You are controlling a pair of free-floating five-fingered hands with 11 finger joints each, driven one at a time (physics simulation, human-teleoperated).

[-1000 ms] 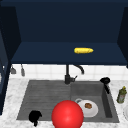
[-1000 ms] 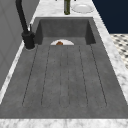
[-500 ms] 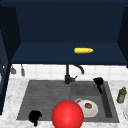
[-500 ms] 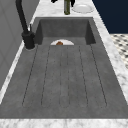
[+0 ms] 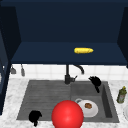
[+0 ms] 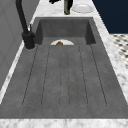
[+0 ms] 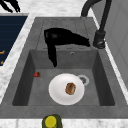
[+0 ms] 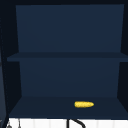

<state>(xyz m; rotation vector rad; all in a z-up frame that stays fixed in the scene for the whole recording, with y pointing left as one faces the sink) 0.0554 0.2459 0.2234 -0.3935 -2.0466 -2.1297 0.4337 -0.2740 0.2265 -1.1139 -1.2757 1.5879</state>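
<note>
Right side view reveals a red bit (image 7: 37, 74) beside the plate (image 7: 60, 93).

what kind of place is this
A simulated kitchen, at the sink: a dark grey sink with a black tap, a white plate of food in the basin, and an open wall cabinet above.

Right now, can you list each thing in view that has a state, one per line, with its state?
right hand: over the basin, fingers pointing towards the wall, holding nothing
left hand: in the air at the sink's front left corner
white plate: flat in the basin, brown food on it
corn cob: lying on the lowest cabinet shelf
green bottle: upright on the counter right of the sink
faucet: no water seen
</note>
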